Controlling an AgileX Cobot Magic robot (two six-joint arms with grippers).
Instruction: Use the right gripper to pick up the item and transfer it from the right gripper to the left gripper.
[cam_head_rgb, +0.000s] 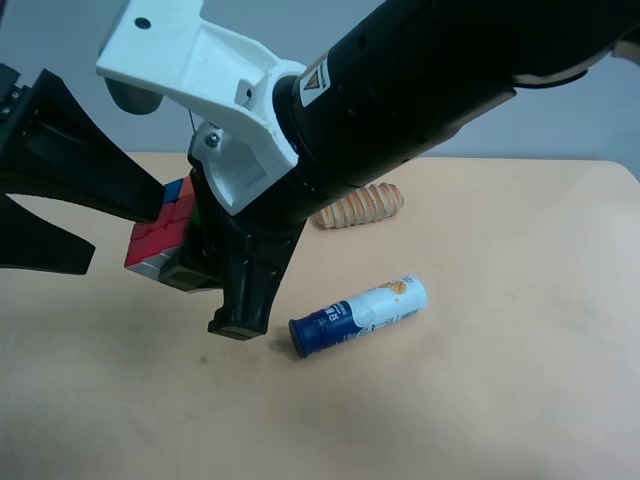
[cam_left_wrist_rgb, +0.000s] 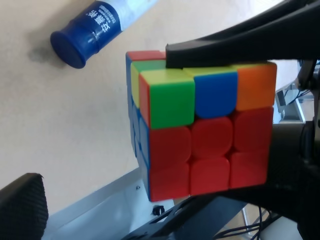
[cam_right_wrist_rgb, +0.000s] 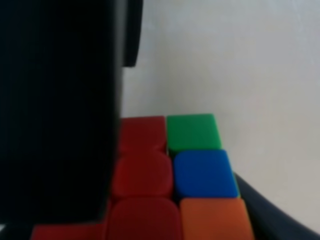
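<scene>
The right end effector (cam_head_rgb: 215, 285) clamps the puzzle cube (cam_head_rgb: 158, 235) above the worktop (cam_head_rgb: 480, 380). The left end effector (cam_head_rgb: 115, 225), spread open, faces it, with the cube at the mouth of its gap.

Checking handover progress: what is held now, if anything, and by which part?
The right gripper clamps the puzzle cube across two opposite faces; the left gripper is open.

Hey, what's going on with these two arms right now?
The right gripper is clamped on the puzzle cube and holds it above the table. The left gripper is open right beside the cube and not gripping it yet, so the handover isn't done. A blue-and-white tube and a ridged roll lie on the table.
</scene>
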